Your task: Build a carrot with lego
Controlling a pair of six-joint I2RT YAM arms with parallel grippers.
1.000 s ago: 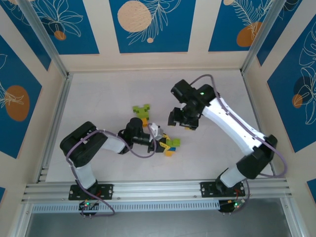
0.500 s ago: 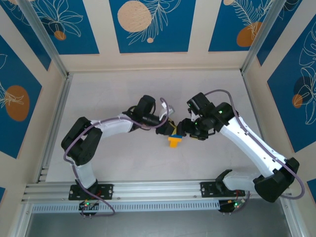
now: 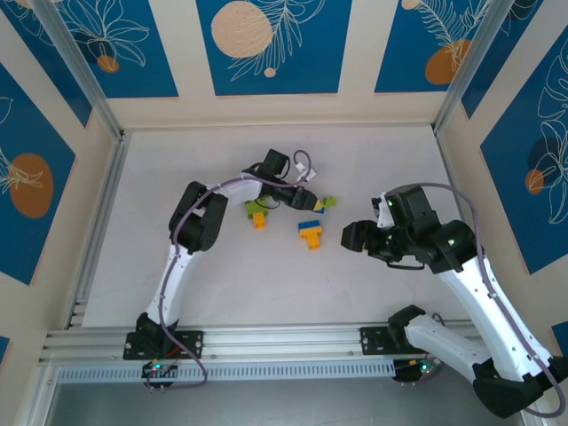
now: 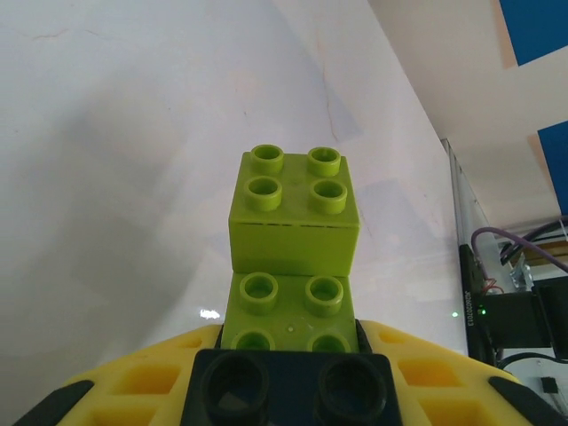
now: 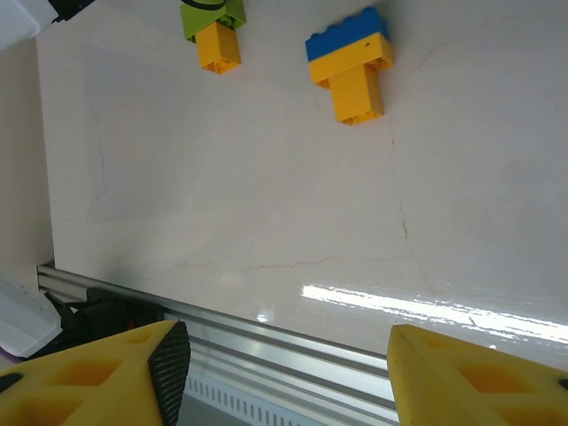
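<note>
My left gripper [image 3: 311, 199] is shut on a lego stack of lime green bricks [image 4: 293, 240] with a small blue brick [image 4: 293, 386] at its near end. The stack juts out between the yellow fingers [image 4: 133, 390], and its green end [image 3: 326, 203] shows past the gripper over the middle of the table. A blue-and-orange lego piece [image 3: 311, 232] [image 5: 351, 67] lies on the table. A green-and-orange piece [image 3: 258, 214] [image 5: 211, 34] lies left of it. My right gripper [image 3: 349, 236] [image 5: 284, 364] stands open with nothing in it, right of the blue-and-orange piece and apart from it.
The white table [image 3: 213, 284] is walled at the back and sides by cream and blue panels [image 3: 266, 44]. An aluminium rail [image 3: 284, 337] [image 5: 293, 355] runs along the near edge, below the right gripper's fingers. Bare table lies front left and back right.
The left arm has swung toward the back with the green stack. The right arm has drawn back to the right. The blue-and-orange piece now lies alone between them.
</note>
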